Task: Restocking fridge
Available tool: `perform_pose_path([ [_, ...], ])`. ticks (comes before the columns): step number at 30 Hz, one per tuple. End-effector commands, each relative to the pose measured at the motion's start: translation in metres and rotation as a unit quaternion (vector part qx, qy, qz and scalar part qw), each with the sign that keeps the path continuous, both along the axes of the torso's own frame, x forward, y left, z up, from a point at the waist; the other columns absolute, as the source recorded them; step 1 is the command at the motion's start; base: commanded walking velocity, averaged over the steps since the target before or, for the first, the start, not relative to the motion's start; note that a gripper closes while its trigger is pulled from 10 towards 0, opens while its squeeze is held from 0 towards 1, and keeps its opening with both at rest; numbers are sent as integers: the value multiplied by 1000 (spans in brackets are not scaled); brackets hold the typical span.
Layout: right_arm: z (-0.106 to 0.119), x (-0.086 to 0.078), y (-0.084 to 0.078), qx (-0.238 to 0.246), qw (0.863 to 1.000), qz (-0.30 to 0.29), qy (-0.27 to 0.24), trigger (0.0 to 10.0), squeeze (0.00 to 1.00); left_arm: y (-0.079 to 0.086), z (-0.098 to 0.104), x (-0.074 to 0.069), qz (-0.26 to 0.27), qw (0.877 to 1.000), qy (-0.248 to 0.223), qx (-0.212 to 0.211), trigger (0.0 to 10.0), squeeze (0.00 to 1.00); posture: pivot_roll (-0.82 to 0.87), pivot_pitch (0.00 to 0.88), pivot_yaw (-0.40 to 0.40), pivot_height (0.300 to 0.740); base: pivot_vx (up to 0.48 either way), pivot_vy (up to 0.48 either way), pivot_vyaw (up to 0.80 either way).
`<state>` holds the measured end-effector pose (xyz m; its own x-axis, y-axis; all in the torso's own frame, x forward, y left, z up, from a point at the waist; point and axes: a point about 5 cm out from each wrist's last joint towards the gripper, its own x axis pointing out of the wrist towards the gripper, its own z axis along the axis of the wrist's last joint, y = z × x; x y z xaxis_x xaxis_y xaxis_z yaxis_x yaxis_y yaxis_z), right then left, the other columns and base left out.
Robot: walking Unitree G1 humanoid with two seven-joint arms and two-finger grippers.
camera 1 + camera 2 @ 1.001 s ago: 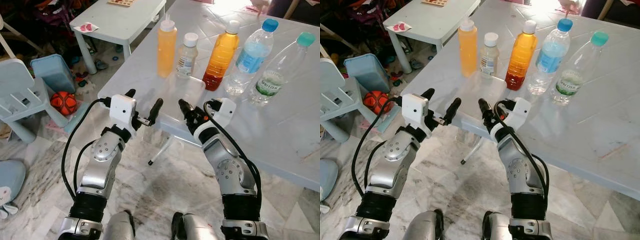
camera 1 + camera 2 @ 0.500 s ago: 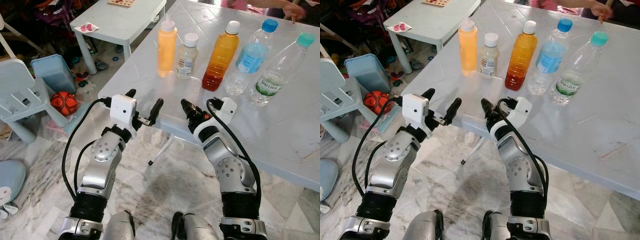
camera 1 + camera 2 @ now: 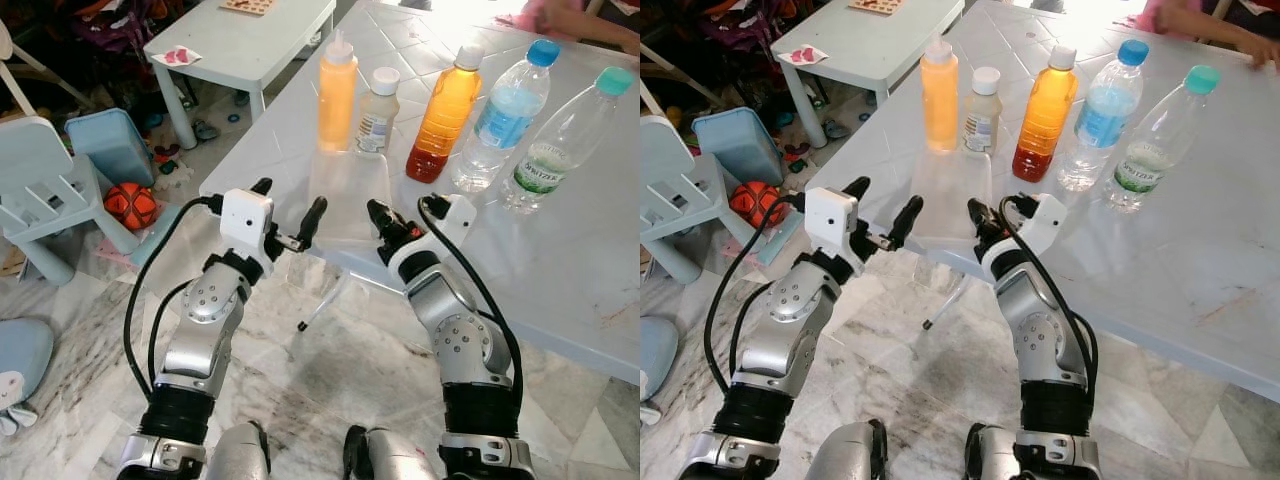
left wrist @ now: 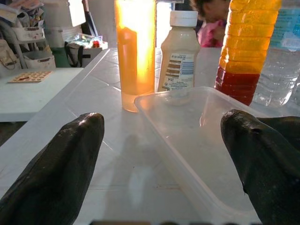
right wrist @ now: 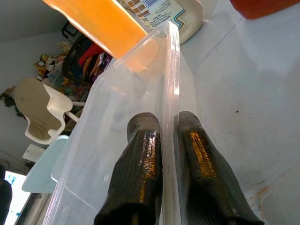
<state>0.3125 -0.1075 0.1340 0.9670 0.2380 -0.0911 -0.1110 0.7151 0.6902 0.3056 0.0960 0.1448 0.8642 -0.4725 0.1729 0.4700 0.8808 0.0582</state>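
Note:
A clear plastic container (image 3: 348,195) lies on the white table (image 3: 560,270) at its near edge. My right gripper (image 3: 383,215) is shut on the container's right rim (image 5: 171,70), one finger inside the wall and one outside. My left gripper (image 3: 290,200) hovers open at the table's edge, its fingers (image 4: 61,159) spread to either side of the container's left wall. Behind the container stand an orange squeeze bottle (image 3: 336,92), a small white-capped bottle (image 3: 377,110), an orange-red drink bottle (image 3: 442,115) and two water bottles (image 3: 500,115) (image 3: 555,140).
To the left stand a small white table (image 3: 240,40), a pale child's chair (image 3: 40,200), a blue bin (image 3: 105,145) and an orange ball (image 3: 130,203) on the marble floor. A person's arm (image 3: 590,20) rests at the table's far right.
The clear container has shifted only slightly with my right gripper on its rim. The left arm has stayed put. The person's arm at the far end has shifted.

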Motion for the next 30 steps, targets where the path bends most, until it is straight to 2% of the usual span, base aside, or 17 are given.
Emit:
perform_pose_path([
  [1,-19,-3,-5,-8,998,-16,53,0,0,-1,4,1,1,1000,-9,4,10000,0,67,123,-1,740,0,0,0],
  [5,-19,-3,-6,-11,999,-14,51,0,0,0,4,2,1,1000,-10,6,10000,0,68,122,0,740,0,0,0],
  [9,-14,-5,-4,-32,999,8,25,0,0,2,2,1,8,1000,-7,12,10000,0,67,120,1,740,0,0,0],
  [11,-6,-10,3,-78,996,50,-21,2157,0,9,-4,1,30,999,3,20,10000,0,67,119,2,740,0,0,0],
  [12,-4,-13,4,-93,993,60,-33,3647,0,13,-6,1,44,999,8,25,10000,0,66,116,2,740,0,0,0],
  [13,-4,-15,5,-107,991,70,-43,4510,0,18,-11,1,64,997,16,32,10000,0,66,116,2,740,0,0,0],
  [14,-4,-17,5,-116,989,74,-50,6196,0,23,-14,0,76,996,22,34,10000,0,66,116,2,740,0,0,0],
  [15,-4,-17,5,-116,989,74,-50,6196,0,23,-14,0,76,996,22,34,10000,0,66,116,2,740,0,0,0],
  [16,-4,-18,4,-130,987,72,-54,10000,0,29,-18,-1,95,994,26,40,10000,0,65,111,5,740,0,0,0],
  [19,-6,-21,-2,-163,982,62,-68,10000,0,55,-31,-8,170,983,42,50,10000,0,65,101,8,740,0,0,0],
  [22,-4,-22,-4,-178,979,59,-83,10000,0,68,-35,-12,212,975,42,51,10000,0,63,95,9,740,0,0,0],
  [23,-3,-22,-5,-183,978,55,-87,10000,0,80,-38,-14,250,966,48,55,10000,0,61,88,10,740,0,0,800],
  [28,-2,-24,-5,-196,973,67,-101,10000,0,100,-46,-16,294,952,69,55,10000,0,62,80,1,740,0,0,800],
  [30,-2,-25,-4,-197,972,71,-104,10000,0,102,-47,-16,299,950,71,57,10000,0,64,80,-3,740,0,0,800],
])
